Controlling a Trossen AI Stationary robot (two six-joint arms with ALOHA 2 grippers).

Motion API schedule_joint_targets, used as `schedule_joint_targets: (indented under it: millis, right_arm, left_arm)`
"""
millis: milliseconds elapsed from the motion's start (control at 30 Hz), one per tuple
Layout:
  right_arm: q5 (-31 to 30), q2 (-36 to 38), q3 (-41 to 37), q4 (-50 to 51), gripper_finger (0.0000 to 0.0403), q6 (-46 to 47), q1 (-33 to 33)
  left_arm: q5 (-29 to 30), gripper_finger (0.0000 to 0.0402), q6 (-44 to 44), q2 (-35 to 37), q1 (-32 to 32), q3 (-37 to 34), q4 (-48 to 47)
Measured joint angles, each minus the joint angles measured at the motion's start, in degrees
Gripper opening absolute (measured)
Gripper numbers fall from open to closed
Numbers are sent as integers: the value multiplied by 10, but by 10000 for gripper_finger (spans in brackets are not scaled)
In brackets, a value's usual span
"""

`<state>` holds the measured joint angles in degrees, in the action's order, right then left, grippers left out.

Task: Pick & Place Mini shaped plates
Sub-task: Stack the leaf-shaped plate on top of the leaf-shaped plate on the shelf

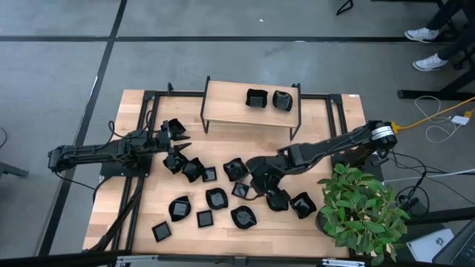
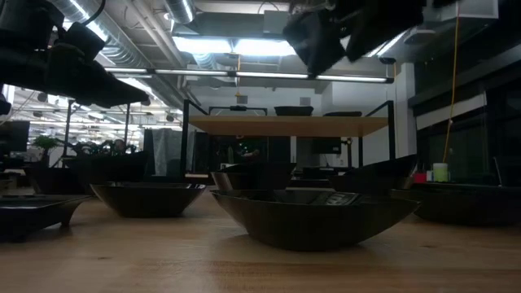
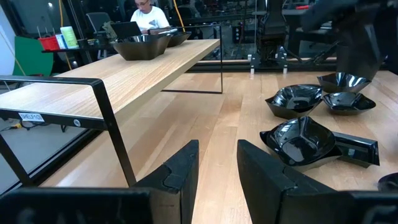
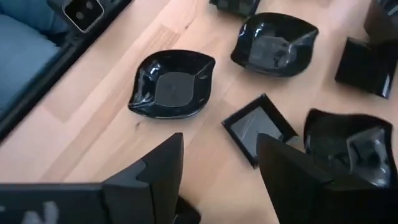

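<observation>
— Mini shaped plates [image 1: 215, 197]: from above, how far along?
— Two sit on the raised shelf [image 1: 223, 100]; most remain scattered over the bench [image 1: 133, 211]. My right end effector [image 1: 261, 180] hovers among them, my left end effector [image 1: 178, 139] waits near the bench's left edge

— The low view?
— Plates in a row, shelf behind

— Your wrists?
— Left fingers [image 3: 180, 177] parted, empty. Right fingers [image 4: 158, 168] spread, empty, above a wavy plate [image 4: 172, 84] and a square plate [image 4: 258, 127]

— Any writing?
— One shelf-frame label [image 3: 32, 116], unreadable

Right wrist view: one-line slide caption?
Open right gripper hovering over black mini plates scattered on the wooden table, nothing held.
</observation>
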<state>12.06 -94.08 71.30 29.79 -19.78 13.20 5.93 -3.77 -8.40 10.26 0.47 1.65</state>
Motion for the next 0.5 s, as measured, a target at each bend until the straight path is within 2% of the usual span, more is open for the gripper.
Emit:
schedule_joint_targets:
  millis: [167, 333, 500]
  right_arm:
    - [-29, 0, -58, -123, 202, -29, 4]
    - [-90, 0, -108, -201, 202, -48, 3]
    - [-110, 0, -150, -265, 202, -65, 3]
  left_arm:
    - [0, 104, 0, 0, 0, 0, 0]
    - [0, 104, 0, 0, 0, 0, 0]
    - [0, 104, 0, 0, 0, 0, 0]
